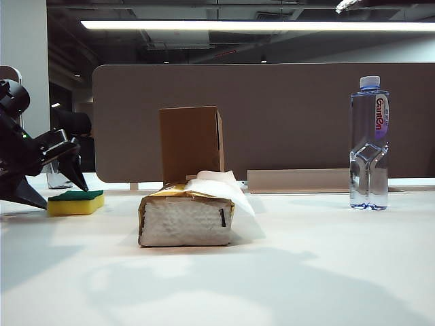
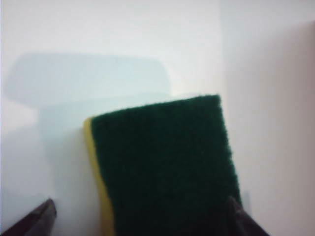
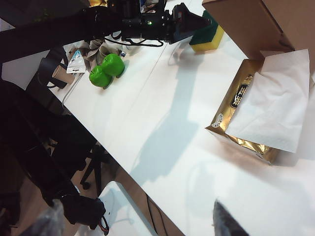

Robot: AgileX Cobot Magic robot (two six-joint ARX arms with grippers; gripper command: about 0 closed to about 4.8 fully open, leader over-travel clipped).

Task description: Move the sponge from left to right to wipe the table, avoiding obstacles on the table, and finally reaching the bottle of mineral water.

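Observation:
The sponge (image 1: 76, 202), yellow with a dark green top, lies flat on the white table (image 1: 285, 272) at the far left. My left gripper (image 1: 51, 185) hovers at its left end, open. In the left wrist view the sponge (image 2: 162, 167) fills the space between the two dark fingertips (image 2: 39, 219) of the left gripper (image 2: 140, 221), and I cannot tell whether they touch it. The tissue pack (image 1: 187, 217) and the cardboard box (image 1: 192, 142) stand mid-table. The bottle of mineral water (image 1: 369, 142) stands upright at the far right. My right gripper (image 3: 138, 221) is open over the table's near edge, holding nothing.
A clear glass cup (image 1: 58, 178) stands behind the left gripper. A grey partition (image 1: 285, 115) runs along the table's back. Beyond the sponge (image 3: 209, 37) and left gripper (image 3: 184, 24), a green object (image 3: 106, 71) lies near the table's left edge (image 3: 123, 162).

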